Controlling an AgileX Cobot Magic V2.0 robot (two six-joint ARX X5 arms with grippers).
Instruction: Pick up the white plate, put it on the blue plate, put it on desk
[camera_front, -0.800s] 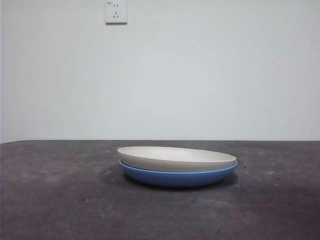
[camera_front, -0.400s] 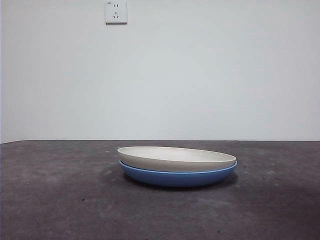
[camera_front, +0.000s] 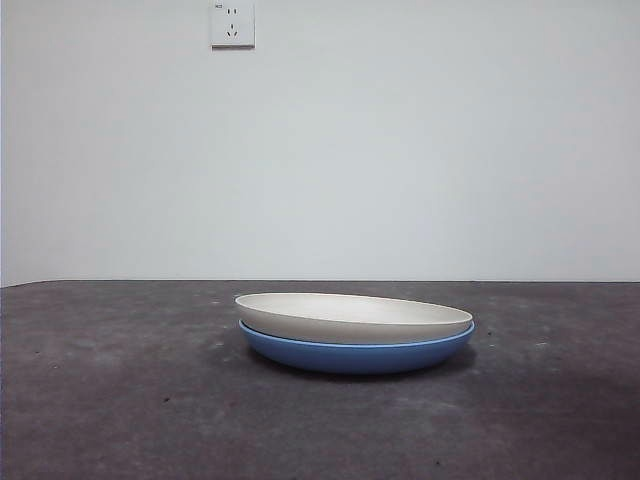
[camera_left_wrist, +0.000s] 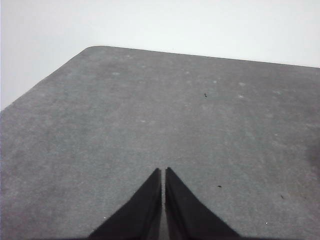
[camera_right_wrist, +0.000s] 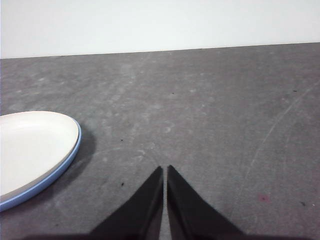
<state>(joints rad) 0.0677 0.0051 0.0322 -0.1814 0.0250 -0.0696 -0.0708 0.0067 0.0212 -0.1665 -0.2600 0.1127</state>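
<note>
the shallow round cream-white plate (camera_front: 355, 314) sits nested in the shallow round medium-blue plate (camera_front: 357, 355), rims nearly matched, so the pair rests steady on the broad dark grey-brown surface (camera_front: 110, 400). neither hand touches them: the right hand (camera_right_wrist: 164, 172) hangs clenched and empty near the stack (its view catches the plates' edge), and the left hand (camera_left_wrist: 163, 174), also clenched, waits over bare surface, well apart. stacking looks done.

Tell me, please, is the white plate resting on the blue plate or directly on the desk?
On the blue plate. The white plate sits nested in the blue plate, whose rim shows beneath it; only the blue one touches the desk.
</note>
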